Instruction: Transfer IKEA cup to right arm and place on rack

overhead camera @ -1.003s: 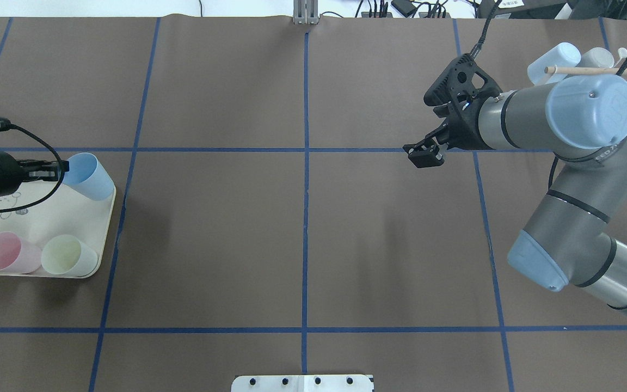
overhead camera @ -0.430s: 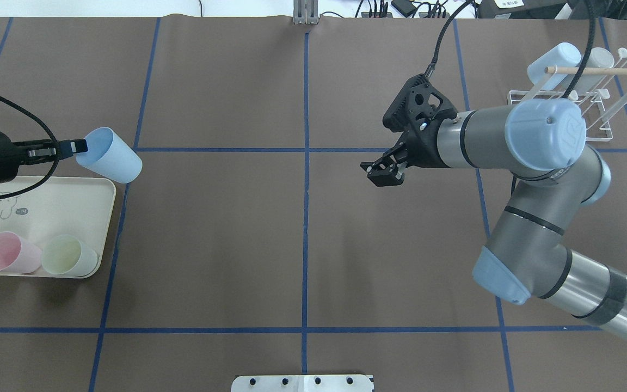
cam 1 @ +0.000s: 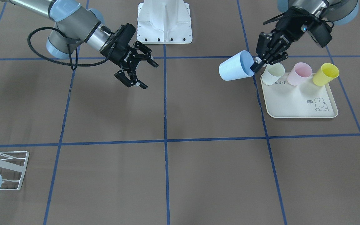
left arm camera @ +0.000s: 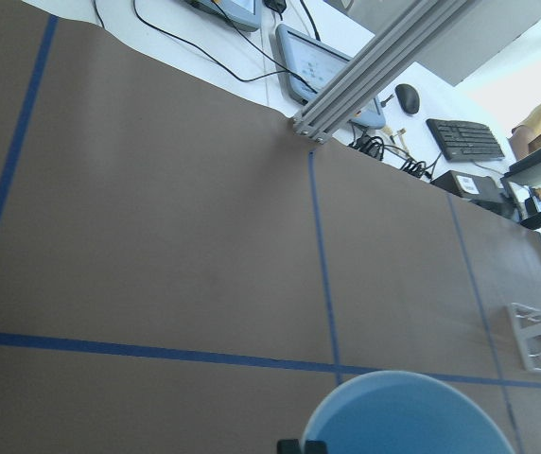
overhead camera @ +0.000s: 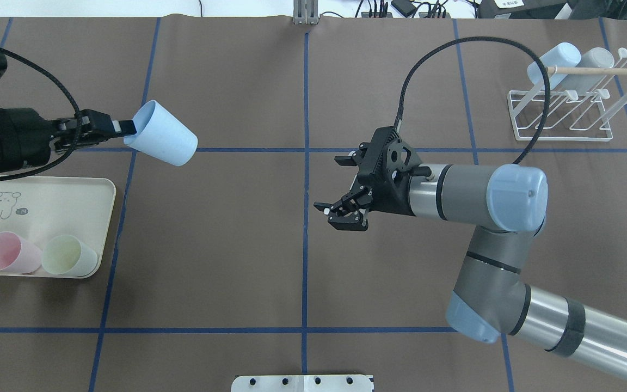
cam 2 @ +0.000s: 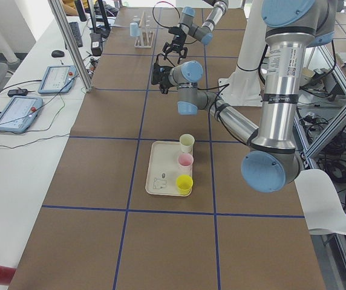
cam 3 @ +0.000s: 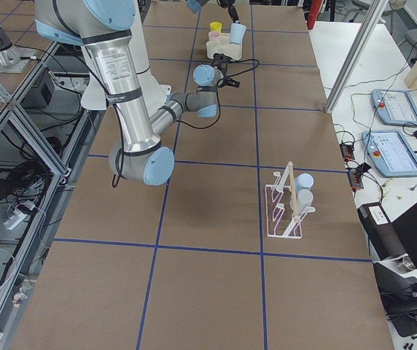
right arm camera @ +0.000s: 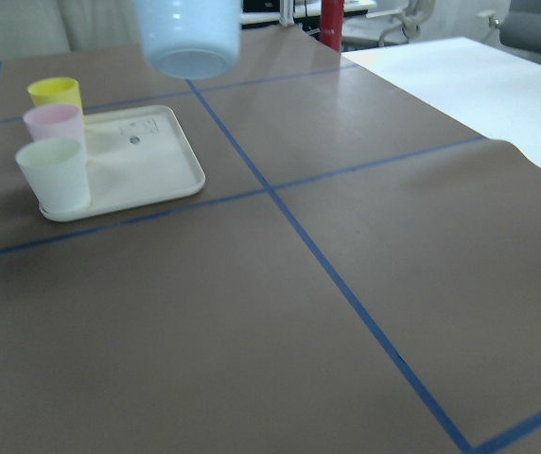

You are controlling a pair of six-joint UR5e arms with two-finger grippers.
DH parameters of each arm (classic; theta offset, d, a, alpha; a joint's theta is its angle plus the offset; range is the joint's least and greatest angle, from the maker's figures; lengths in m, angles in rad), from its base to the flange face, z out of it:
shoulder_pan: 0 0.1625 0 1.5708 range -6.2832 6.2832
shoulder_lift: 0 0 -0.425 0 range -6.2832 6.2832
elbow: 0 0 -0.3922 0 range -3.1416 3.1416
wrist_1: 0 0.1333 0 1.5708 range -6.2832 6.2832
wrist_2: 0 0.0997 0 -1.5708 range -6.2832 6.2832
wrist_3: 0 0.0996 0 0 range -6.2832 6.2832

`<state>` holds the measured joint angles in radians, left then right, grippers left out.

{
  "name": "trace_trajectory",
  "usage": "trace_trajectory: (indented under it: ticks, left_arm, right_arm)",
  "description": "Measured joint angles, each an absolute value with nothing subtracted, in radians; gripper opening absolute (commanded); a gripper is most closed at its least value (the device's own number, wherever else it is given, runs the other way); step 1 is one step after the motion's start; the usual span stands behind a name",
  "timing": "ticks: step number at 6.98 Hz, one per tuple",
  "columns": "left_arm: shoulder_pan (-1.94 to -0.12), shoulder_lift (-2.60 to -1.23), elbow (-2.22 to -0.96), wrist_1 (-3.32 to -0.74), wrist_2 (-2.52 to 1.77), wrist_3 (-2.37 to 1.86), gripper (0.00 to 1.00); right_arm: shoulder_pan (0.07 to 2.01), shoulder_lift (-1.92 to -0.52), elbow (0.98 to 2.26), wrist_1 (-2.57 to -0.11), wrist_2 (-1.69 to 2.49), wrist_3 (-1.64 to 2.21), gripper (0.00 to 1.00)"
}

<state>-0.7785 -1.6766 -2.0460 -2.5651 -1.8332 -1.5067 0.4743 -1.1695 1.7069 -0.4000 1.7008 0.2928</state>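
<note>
While the left gripper (overhead camera: 124,127) pinches the rim of the pale blue cup (overhead camera: 164,140), I see the cup hanging in the air, tipped on its side. Its mouth faces the gripper and its base points toward the table's middle. One finger looks to be inside the rim and one outside. The front-facing view shows the same grip, left gripper (cam 1: 255,66) on cup (cam 1: 233,68), off the tray's corner nearest the table's middle and above the brown table cover. Overhead, the cup sits over a blue tape line, beyond the cream tray (overhead camera: 52,204).

On that tray stand a pink cup (overhead camera: 6,258) and a pale green cup (overhead camera: 68,256). A yellow cup (cam 1: 325,74) is at the end of the row.

The right gripper (overhead camera: 332,216) has its fingers spread wide with nothing between them. It is just right of the centre tape line and aimed toward the cup, but well apart from it. Its wrist camera catches the cup (right arm camera: 185,38) at the top edge, slightly blurred.

The white wire rack (overhead camera: 564,139) is at the far right of the table, and its wooden rod (overhead camera: 585,70) runs across the top. Two cups are already on its prongs, one pale blue (overhead camera: 555,59) and one greyish white (overhead camera: 597,57).
</note>
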Motion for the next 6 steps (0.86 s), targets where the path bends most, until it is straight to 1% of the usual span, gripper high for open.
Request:
trace_trajectory:
  ticks: [1,2,6]
  left_arm:
    - [-0.743,-1.720,-2.045,-2.566,-1.830,-1.552,0.00]
    - [-0.703,-1.752,-2.043,-2.565,-1.823,-1.577,0.00]
    - [-0.530,-1.802,-2.030,-2.562,-1.767,-1.588,0.00]
  right_arm:
    - [0.425,-1.169,1.686,-0.307,1.644,0.293,0.99]
    - [0.397,-1.162,1.677,-0.263,1.612,0.292,0.99]
    - [0.367,-1.133,1.673,-0.242,1.594,0.290,0.99]
